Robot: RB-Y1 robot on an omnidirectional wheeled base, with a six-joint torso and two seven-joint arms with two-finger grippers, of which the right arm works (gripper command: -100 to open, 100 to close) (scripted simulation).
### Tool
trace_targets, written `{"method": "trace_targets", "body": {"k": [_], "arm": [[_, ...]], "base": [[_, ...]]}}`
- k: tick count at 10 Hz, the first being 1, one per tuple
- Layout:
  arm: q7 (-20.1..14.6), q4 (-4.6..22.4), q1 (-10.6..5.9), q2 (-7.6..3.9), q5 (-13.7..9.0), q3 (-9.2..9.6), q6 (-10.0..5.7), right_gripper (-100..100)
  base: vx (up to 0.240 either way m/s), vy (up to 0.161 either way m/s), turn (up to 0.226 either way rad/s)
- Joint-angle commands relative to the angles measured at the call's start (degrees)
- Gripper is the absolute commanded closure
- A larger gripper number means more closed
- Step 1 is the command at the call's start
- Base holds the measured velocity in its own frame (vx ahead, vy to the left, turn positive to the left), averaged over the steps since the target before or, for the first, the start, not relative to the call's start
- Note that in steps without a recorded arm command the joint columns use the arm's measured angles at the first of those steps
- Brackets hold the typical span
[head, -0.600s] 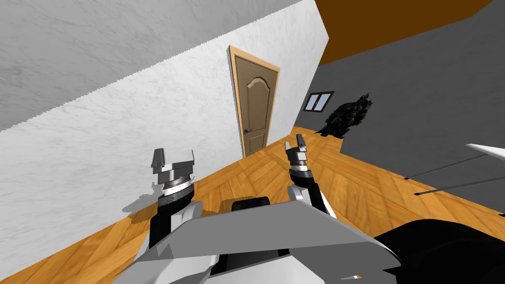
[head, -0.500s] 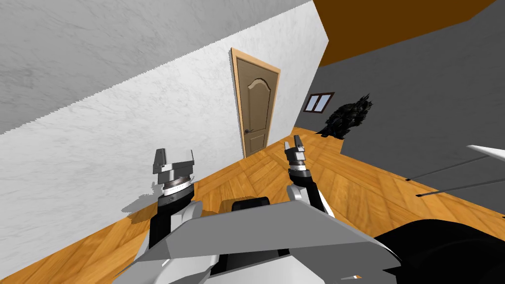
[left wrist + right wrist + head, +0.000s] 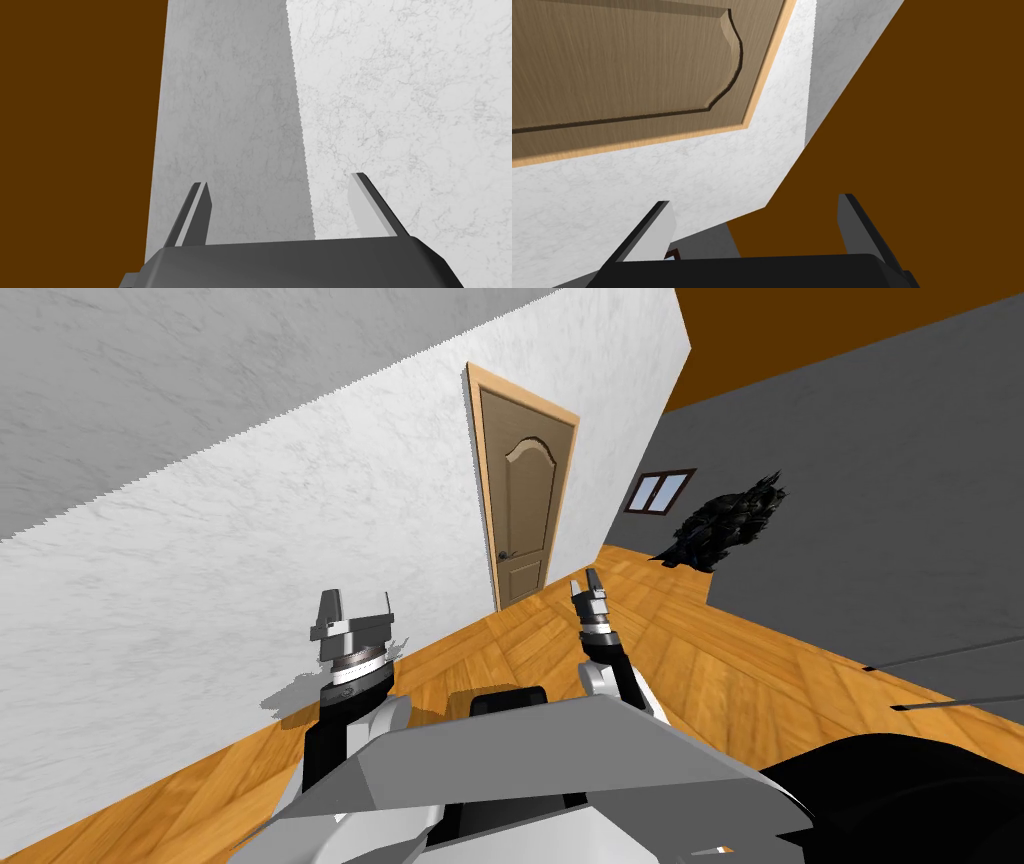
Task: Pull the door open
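Door in wall ahead; window right of door, plant right of window.

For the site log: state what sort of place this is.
Likely a hallway or room inside a house: a brown panelled door in a white wall, a wooden floor, and a small window.

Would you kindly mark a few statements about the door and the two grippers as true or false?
1. The door is shut in its frame. True.
2. The right gripper is shut on the door handle. False: it is open, holds nothing and is well short of the handle.
3. The left gripper is open. True.
4. The handle sits on the door's edge nearer the dark plant. False: it is on the edge away from the plant.
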Motion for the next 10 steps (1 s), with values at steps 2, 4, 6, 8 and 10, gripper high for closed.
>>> {"method": "trace_targets", "body": {"k": [2, 4, 6, 8, 10], "arm": [[-1.13, 3.68, -1.4, -0.86, 0.54, -0.04, -1.0, -100], [-1.78, 5.92, -2.26, -1.36, 0.86, -0.08, -1.55, -100], [-2.46, 8.28, -3.18, -1.88, 1.2, -0.11, -2.13, -100], [-3.22, 10.88, -4.18, -2.43, 1.57, -0.15, -2.78, -100], [-3.97, 13.47, -5.19, -2.99, 1.94, -0.19, -3.42, -100]], "base": [[0.136, -0.008, 0.055], [0.102, 0.009, 0.038], [0.088, -0.013, 0.037], [0.088, 0.0, 0.05], [0.097, 0.0, 0.049]]}}
